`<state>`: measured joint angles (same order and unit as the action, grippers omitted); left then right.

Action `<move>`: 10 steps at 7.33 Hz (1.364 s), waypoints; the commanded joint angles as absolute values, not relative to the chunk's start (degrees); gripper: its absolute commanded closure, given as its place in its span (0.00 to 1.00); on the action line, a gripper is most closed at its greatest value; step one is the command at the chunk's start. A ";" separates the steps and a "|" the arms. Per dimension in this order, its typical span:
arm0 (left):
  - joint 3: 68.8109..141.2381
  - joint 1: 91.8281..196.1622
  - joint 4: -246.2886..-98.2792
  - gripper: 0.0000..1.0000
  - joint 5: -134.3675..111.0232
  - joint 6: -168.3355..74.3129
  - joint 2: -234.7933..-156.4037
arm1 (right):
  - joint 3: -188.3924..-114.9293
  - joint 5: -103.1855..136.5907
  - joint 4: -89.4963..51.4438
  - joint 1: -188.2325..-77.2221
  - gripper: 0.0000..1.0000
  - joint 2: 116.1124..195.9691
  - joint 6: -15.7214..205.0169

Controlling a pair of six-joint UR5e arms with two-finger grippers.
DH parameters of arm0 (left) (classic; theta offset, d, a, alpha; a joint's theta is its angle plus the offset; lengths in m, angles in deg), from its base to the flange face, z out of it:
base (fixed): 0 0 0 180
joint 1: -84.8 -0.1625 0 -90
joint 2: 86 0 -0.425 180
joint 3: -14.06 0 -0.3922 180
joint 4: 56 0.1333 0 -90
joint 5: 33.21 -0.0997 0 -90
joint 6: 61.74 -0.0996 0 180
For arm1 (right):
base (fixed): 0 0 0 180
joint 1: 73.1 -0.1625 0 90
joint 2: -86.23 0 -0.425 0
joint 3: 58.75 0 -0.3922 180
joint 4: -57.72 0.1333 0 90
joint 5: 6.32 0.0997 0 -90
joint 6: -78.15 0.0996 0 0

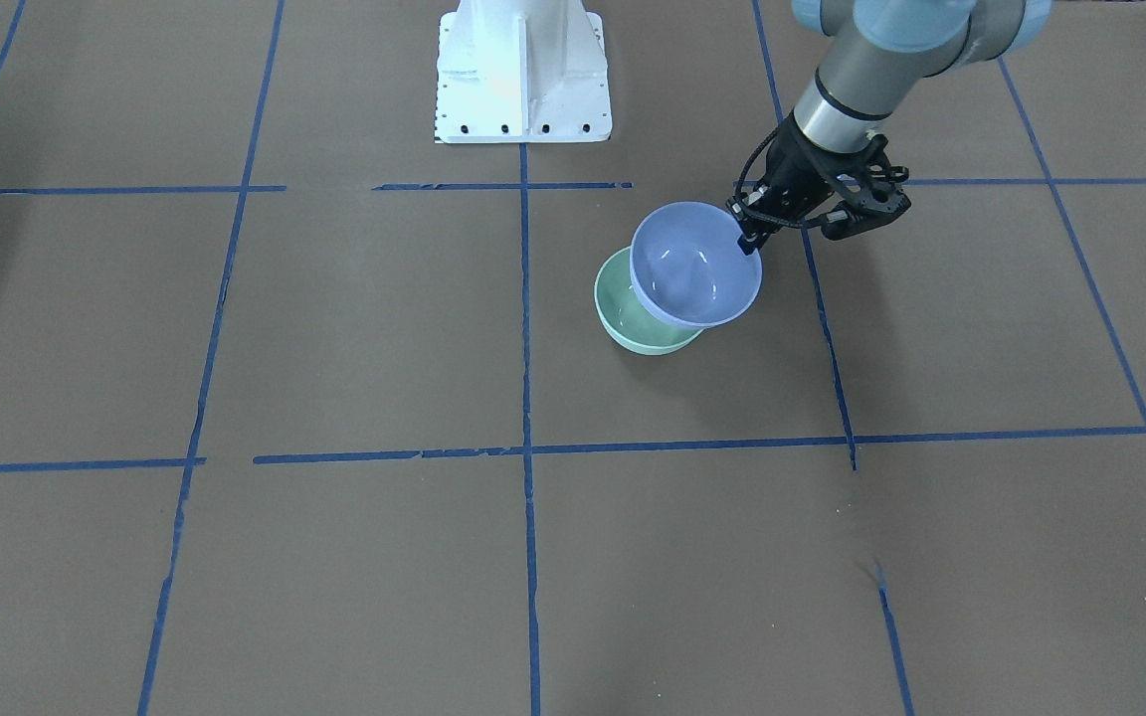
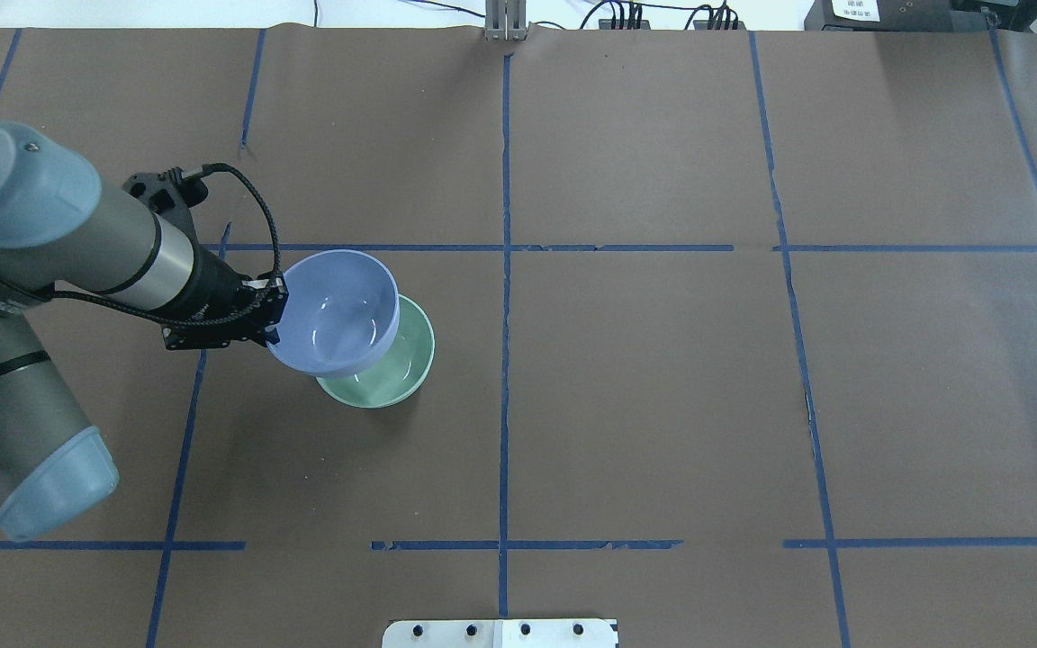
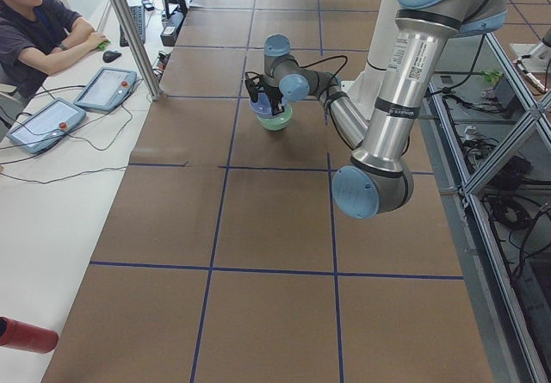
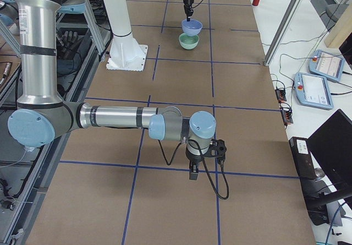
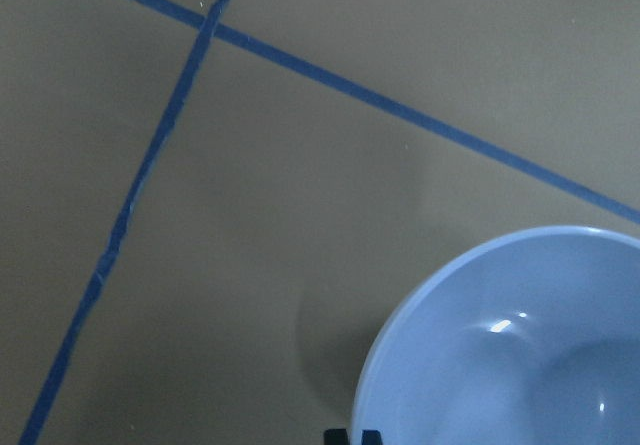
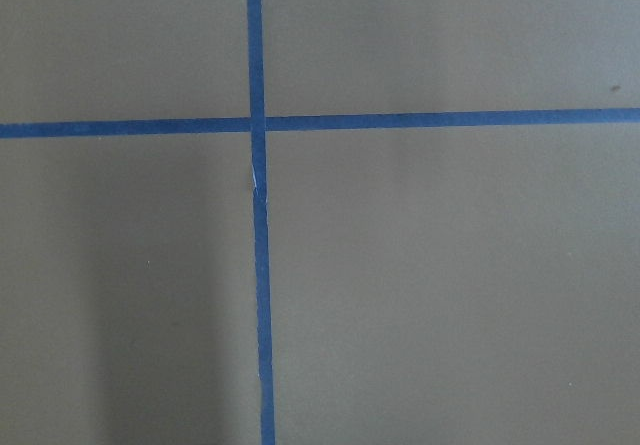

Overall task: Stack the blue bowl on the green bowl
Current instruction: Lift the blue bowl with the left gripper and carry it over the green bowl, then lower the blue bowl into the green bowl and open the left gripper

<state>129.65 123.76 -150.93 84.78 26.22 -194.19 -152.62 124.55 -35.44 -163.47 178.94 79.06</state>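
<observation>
Left pincer is clamped on the rim of the glossy round periwinkle-blue bowl, at the edge nearest it, so the bowl hangs out in front of the fingertips. Just under it, and a bit further out, the glossy round mint-green bowl sits on the brown paper-covered table. I can't tell if the two touch yet.

My worry: the blue bowl looks off-centre. If it's let go like this, it could catch the green rim and tip, or slide off. That one-sided rim pinch might also let it droop. The right pincer is well away, and I can't tell whether it's apart or together.
</observation>
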 commanded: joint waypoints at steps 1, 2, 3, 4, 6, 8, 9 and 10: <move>128.50 120.05 -150.93 1.00 82.55 29.57 -194.98 | -152.62 124.55 -35.44 -163.54 0.00 178.96 79.11; 126.23 119.96 -150.93 1.00 82.55 29.66 -196.47 | -152.62 124.55 -35.44 -163.45 0.00 178.96 79.11; 124.55 119.87 -151.10 1.00 82.55 29.66 -197.09 | -152.62 124.55 -35.44 -163.53 0.00 178.96 79.11; 124.27 119.61 -151.19 1.00 82.55 29.66 -197.10 | -152.62 124.55 -35.44 -163.45 0.00 178.96 79.03; 123.57 118.90 -151.19 1.00 82.20 29.75 -197.36 | -152.62 124.55 -35.44 -163.45 0.00 178.96 79.03; 123.22 118.90 -151.19 1.00 82.20 29.93 -197.97 | -152.62 124.55 -35.44 -163.45 0.00 178.96 79.11; 123.13 118.90 -151.28 1.00 82.20 30.54 -197.98 | -152.62 124.55 -35.44 -163.45 0.00 178.96 79.03; 123.04 118.90 -151.19 0.75 81.85 30.63 -197.89 | -152.62 124.55 -35.44 -163.45 0.00 178.96 79.03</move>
<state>123.16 118.91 -151.23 82.12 30.34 -197.90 -152.62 124.55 -35.44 -163.45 178.96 79.05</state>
